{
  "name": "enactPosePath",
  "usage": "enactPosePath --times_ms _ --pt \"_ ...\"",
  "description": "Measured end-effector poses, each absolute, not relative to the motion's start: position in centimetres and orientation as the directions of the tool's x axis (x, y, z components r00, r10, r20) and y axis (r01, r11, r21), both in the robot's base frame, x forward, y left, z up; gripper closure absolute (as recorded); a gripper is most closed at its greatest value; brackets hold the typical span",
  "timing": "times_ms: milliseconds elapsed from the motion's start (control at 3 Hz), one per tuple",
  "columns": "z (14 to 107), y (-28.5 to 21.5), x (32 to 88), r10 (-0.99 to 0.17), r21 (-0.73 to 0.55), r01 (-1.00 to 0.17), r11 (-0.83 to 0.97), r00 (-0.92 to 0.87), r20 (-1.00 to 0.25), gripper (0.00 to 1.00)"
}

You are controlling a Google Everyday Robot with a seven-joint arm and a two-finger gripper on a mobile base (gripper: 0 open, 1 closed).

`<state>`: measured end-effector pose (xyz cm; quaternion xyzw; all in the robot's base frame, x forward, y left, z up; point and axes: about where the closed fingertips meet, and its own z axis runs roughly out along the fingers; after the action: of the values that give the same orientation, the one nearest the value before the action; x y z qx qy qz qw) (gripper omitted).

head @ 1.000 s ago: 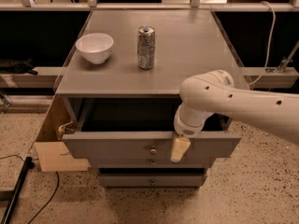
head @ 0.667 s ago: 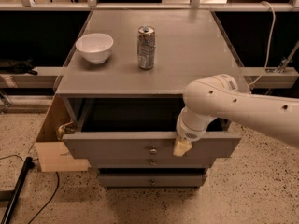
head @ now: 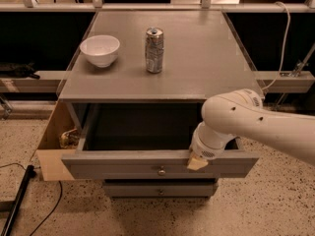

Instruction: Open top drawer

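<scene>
The top drawer (head: 113,167) looks largely open already. Its grey box juts well out of the cabinet (head: 197,58), with the dark interior exposed (little pulling seems left, if any). The gripper (head: 198,162) sits at the flat front's upper edge, with the brass knob (head: 161,171) just beside and below it. The gripper holds the drawer front.

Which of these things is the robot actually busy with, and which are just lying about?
Part of the job:
- top drawer, standing open
- its knob
- gripper, at the drawer's front edge

Just lying about:
- bowl on the cabinet top
- can beside it
- lower drawer, closed
</scene>
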<state>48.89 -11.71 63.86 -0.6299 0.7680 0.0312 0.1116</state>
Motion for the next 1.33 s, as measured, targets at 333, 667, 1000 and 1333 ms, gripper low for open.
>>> enactPosePath --times_ms 333,667,1000,1333 --pt "63.63 -12.7 46.88 -0.958 -0.094 -0.971 0.219 -0.195 -0.211 1.0" --pt "63.63 -12.6 46.91 -0.958 -0.094 -0.971 0.219 -0.196 -0.21 0.83" --pt "63.63 -12.6 46.91 -0.958 -0.094 -0.971 0.219 -0.196 -0.21 0.62" --pt "63.63 -12.6 46.91 -0.958 -0.094 -0.971 0.219 -0.196 -0.21 0.37"
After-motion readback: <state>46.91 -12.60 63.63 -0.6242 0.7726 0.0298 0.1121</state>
